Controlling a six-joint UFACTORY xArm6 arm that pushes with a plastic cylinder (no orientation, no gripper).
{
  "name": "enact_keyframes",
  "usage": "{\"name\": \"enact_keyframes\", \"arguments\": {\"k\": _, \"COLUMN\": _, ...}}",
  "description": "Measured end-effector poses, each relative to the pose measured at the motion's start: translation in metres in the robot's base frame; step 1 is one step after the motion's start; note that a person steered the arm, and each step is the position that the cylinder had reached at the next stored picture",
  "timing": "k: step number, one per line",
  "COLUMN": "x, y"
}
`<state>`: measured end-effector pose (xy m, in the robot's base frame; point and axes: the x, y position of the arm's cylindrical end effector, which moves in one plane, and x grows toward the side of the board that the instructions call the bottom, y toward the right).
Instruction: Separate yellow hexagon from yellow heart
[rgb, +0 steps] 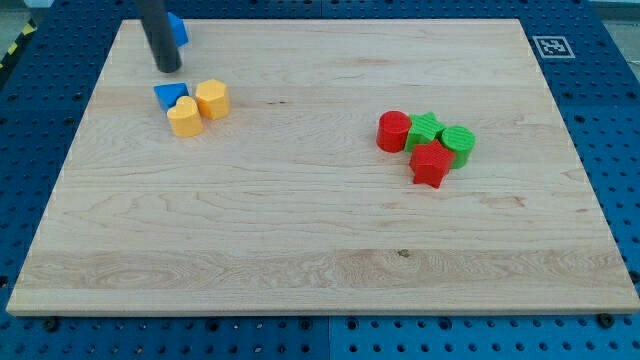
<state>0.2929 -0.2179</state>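
The wooden bench (320, 240) carries two clusters, well apart. Near the view's upper left, the yellow hexagon (213, 98) is set touching the yellow heart (185, 116), with a blue triangle (171, 96) touching the heart's upper left. My tip (168, 70) is placed just above the triangle, up-left of the hexagon. No gripper is fitted, so nothing is grasped. The hexagon-heart seam is judged reachable from the view's top.
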Motion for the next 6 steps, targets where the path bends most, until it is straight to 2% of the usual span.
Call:
{"name": "enact_keyframes", "arguments": {"k": 2, "x": 0.000, "y": -0.001}}
{"name": "enact_keyframes", "arguments": {"k": 6, "x": 0.042, "y": 0.033}}
